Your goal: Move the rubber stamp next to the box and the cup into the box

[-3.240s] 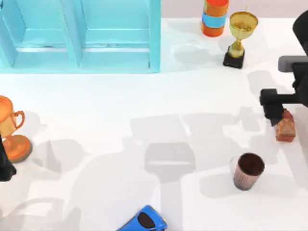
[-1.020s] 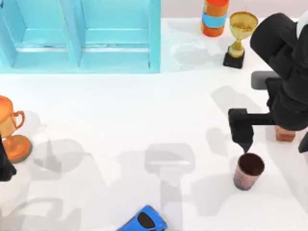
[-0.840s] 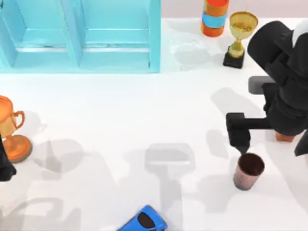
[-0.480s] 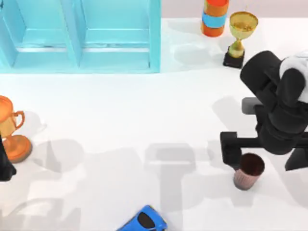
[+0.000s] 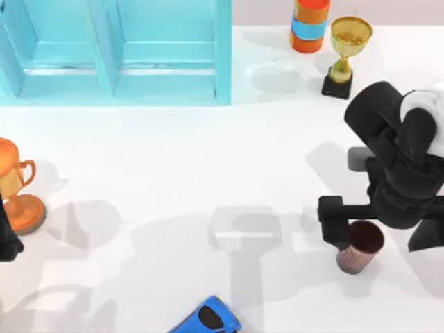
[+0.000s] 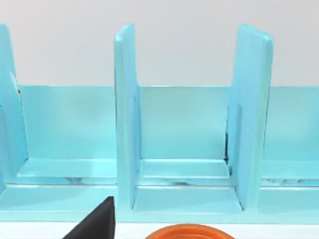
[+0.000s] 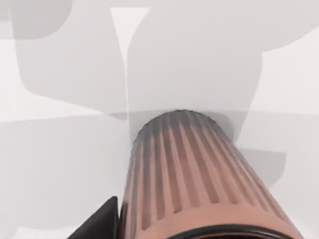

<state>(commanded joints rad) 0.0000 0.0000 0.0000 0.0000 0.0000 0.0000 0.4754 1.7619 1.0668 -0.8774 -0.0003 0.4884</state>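
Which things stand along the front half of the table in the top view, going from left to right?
Orange trophy → blue toy car → right gripper → cup.

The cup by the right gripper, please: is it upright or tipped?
Upright: the cup stands on the table, its dark opening facing up, beside the right gripper.

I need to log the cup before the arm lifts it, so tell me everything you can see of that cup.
The cup is a small handleless tumbler, ribbed pinkish-brown outside with a dark brown inside, and it widens toward the rim. It stands upright and looks empty, on the white table toward its right side. The right gripper is at its rim, one dark finger beside the ribbed wall; whether it touches is unclear.
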